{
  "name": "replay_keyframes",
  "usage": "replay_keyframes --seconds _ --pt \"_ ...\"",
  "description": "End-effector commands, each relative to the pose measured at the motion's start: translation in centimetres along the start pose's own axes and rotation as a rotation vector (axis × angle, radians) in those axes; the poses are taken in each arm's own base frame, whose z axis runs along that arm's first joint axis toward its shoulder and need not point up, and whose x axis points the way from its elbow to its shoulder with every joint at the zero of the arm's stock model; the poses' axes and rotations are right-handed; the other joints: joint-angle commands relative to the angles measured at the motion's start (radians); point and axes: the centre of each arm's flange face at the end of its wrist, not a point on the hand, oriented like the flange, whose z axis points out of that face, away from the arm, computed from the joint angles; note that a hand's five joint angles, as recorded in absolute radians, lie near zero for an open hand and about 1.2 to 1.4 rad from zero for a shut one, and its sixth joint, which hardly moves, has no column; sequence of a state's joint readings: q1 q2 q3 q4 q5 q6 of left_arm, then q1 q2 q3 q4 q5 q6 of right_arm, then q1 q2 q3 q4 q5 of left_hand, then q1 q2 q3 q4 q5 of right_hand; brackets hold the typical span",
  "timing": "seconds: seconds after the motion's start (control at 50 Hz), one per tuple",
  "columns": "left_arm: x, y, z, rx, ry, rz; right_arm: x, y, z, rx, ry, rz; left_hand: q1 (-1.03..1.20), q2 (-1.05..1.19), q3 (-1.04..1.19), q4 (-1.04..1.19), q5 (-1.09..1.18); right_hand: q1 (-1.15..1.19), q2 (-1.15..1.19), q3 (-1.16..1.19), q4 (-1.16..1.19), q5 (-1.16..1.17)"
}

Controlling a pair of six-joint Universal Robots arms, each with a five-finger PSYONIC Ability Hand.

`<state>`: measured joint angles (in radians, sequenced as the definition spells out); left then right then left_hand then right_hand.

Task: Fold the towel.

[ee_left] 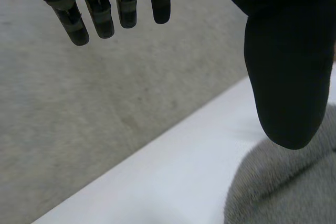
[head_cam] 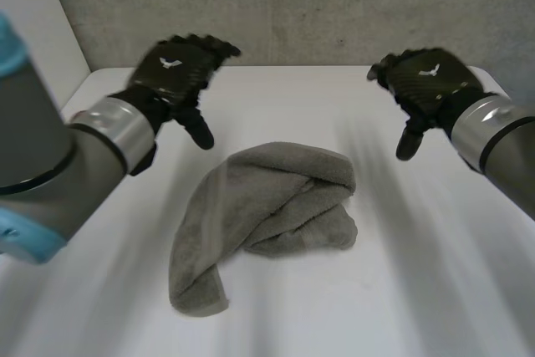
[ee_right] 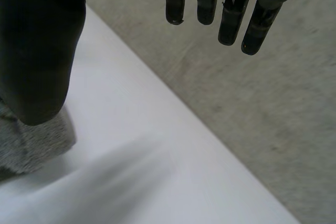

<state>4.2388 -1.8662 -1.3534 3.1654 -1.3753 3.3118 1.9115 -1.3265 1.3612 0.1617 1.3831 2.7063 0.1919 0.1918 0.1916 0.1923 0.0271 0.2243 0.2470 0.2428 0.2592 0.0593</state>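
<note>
Here the grey towel (head_cam: 266, 215) lies in the middle of the white tabletop (head_cam: 418, 290), not flat but bunched. Its thicker part is rolled over on itself at the side of the right arm, and a longer, flatter end reaches toward the near edge at the side of the left arm. The left hand (head_cam: 175, 73) hangs above the tabletop beyond the towel, at the far left of it, with the palm down. It is released: in the left wrist view its fingers (ee_left: 100, 19) point straight out, spread a little, and the thumb stands well apart from them with nothing between. A corner of the towel is seen just under the thumb in that view, but the thumb does not touch it. The right hand (head_cam: 426, 81) hangs in the same way at the far right, well apart from the towel. It is also released and holds nothing: in the right wrist view its fingers (ee_right: 231, 19) are straight and the thumb is away from them, with a small part of the towel on the tabletop below the thumb. Behind the tabletop stands a grey, rough wall (head_cam: 292, 6).
</note>
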Motion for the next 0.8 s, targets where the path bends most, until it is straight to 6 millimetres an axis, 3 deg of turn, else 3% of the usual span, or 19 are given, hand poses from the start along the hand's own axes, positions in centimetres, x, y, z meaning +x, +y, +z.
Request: replay_keyframes --seconds 0.02,0.26,0.34,0.36,0.38,0.42,0.44,0.48,0.5,0.52,0.54,0.56,0.58,0.6,0.62,0.64,0.66,0.72,0.8 --pt "0.4 3.3 3.9 -0.044 0.057 0.060 -0.9 2.5 2.5 -0.047 -0.090 0.206 0.036 0.036 0.037 0.036 0.027 -0.050 -0.072 -0.068 -0.085 -0.059" --pt "2.8 10.4 5.8 -0.180 0.269 0.109 -4.4 8.3 7.6 -0.103 -0.253 0.504 0.198 0.198 0.198 0.197 0.188 -0.010 -0.033 -0.029 -0.045 -0.020" --pt "2.9 11.3 5.9 -0.196 0.276 0.122 -5.8 9.5 8.9 -0.121 -0.268 0.502 0.383 0.383 0.383 0.382 0.373 0.390 0.367 0.371 0.355 0.380" --pt "2.9 11.2 6.0 -0.192 0.277 0.129 -6.1 9.5 9.2 -0.122 -0.269 0.499 0.647 0.647 0.648 0.647 0.637 0.633 0.611 0.615 0.598 0.624" --pt "2.8 10.9 6.1 -0.184 0.272 0.135 -6.1 9.5 9.2 -0.122 -0.269 0.499 1.100 1.101 1.101 1.100 1.091 0.636 0.613 0.617 0.601 0.626" --pt "2.8 10.6 6.2 -0.170 0.269 0.142 -5.6 8.6 9.8 -0.094 -0.256 0.490 1.203 1.204 1.204 1.203 1.194 1.170 1.147 1.151 1.135 1.160" --pt "2.8 10.6 6.2 -0.169 0.269 0.142 -5.6 8.6 9.8 -0.094 -0.256 0.490 1.204 1.205 1.205 1.204 1.195 1.172 1.149 1.153 1.137 1.162" --pt "2.4 7.4 6.7 -0.059 0.231 0.184 -4.1 5.9 10.3 -0.006 -0.210 0.462 1.204 1.205 1.205 1.204 1.195 1.172 1.149 1.153 1.137 1.162" --pt "2.4 7.4 6.7 -0.058 0.230 0.185 -4.1 5.8 10.3 -0.006 -0.210 0.461 1.204 1.205 1.205 1.204 1.195 1.172 1.149 1.153 1.137 1.162" --pt "1.6 4.5 7.2 0.050 0.168 0.219 -2.9 3.5 10.0 0.067 -0.176 0.434 1.204 1.205 1.205 1.204 1.195 1.172 1.149 1.153 1.137 1.162" --pt "0.4 1.6 7.7 0.165 0.075 0.250 -2.9 3.5 10.0 0.068 -0.175 0.434 1.204 1.205 1.205 1.204 1.195 1.172 1.149 1.153 1.137 1.162" --pt "0.4 1.5 7.7 0.166 0.074 0.250 -1.0 0.2 9.3 0.186 -0.106 0.398 1.204 1.205 1.205 1.204 1.195 1.172 1.149 1.153 1.137 1.162" --pt "-0.7 -1.5 7.7 0.283 -0.045 0.269 0.7 -3.3 8.3 0.345 -0.029 0.364 1.204 1.205 1.205 1.204 1.195 1.172 1.149 1.153 1.137 1.162" --pt "-2.1 -5.1 7.2 0.420 -0.184 0.265 0.8 -3.3 8.3 0.346 -0.028 0.364 1.204 1.205 1.205 1.204 1.195 1.172 1.149 1.153 1.137 1.162" --pt "-2.1 -5.2 7.1 0.422 -0.185 0.265 2.2 -6.3 7.1 0.511 0.044 0.332 1.204 1.205 1.205 1.204 1.195 1.172 1.149 1.153 1.137 1.162" --pt "-3.2 -8.4 6.1 0.557 -0.315 0.243 3.3 -8.6 5.6 0.663 0.099 0.308 1.204 1.205 1.205 1.204 1.195 1.172 1.149 1.153 1.137 1.162" --pt "-4.0 -10.3 4.9 0.650 -0.408 0.209 3.3 -8.6 5.6 0.665 0.100 0.307 1.204 1.205 1.205 1.204 1.195 1.172 1.149 1.153 1.137 1.162" --pt "-4.2 -11.8 3.3 0.763 -0.456 0.186 3.8 -10.7 3.2 0.805 0.124 0.269 1.204 1.205 1.205 1.204 1.195 1.172 1.149 1.153 1.137 1.162" --pt "-2.8 -9.8 2.8 0.707 -0.395 0.192 0.8 -8.5 3.3 0.671 -0.011 0.261 1.204 1.205 1.205 1.204 1.195 1.172 1.149 1.153 1.137 1.162"
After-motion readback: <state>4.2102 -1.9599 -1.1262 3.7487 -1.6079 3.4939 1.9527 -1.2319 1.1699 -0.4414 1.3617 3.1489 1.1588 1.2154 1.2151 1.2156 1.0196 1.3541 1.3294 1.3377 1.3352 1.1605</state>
